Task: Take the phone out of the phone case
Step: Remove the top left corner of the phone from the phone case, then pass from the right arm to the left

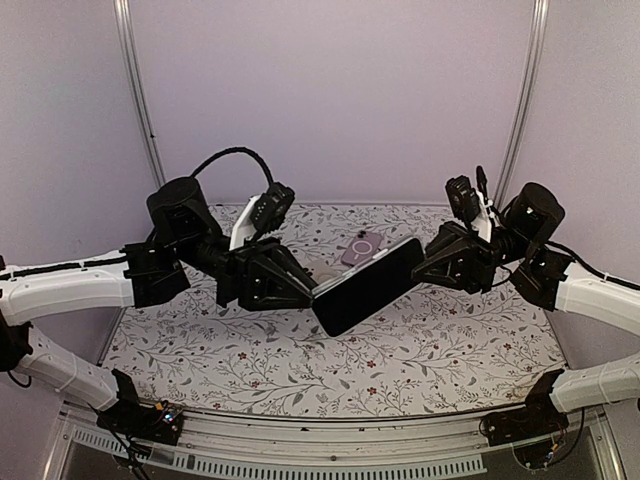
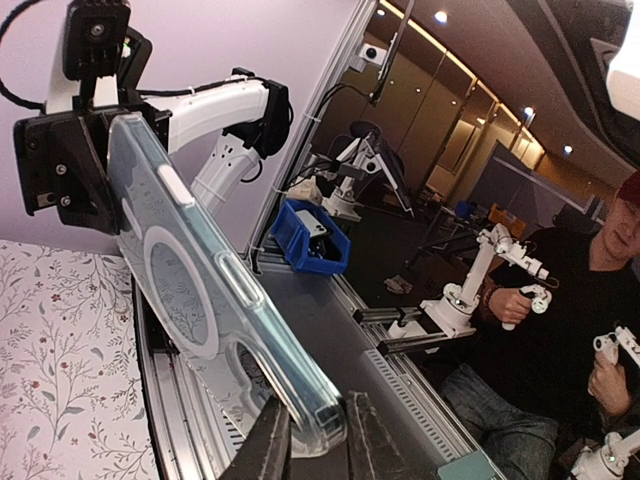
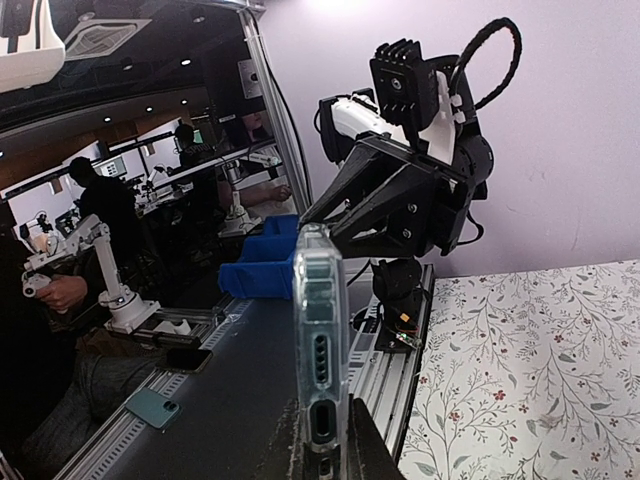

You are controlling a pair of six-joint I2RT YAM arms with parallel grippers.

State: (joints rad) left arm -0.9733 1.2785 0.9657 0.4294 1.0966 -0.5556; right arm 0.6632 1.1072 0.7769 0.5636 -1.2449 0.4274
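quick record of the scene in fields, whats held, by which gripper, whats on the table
held item: phone in clear case, off the table, tilted, dark screen facing the front
left gripper: part open around the phone's left end
right gripper: shut on its right end
table: floral surface, small purple item lying behind the phone
task state: phone appears still in the case

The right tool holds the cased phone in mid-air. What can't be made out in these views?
Top external: whether the phone sits fully in the phone case; the rim is too thin to see.
Left wrist: the phone's screen, facing away behind the case's back.
Right wrist: the phone's screen, seen edge-on.
Top external: the full outline of the small purple object behind the phone, partly hidden by it.
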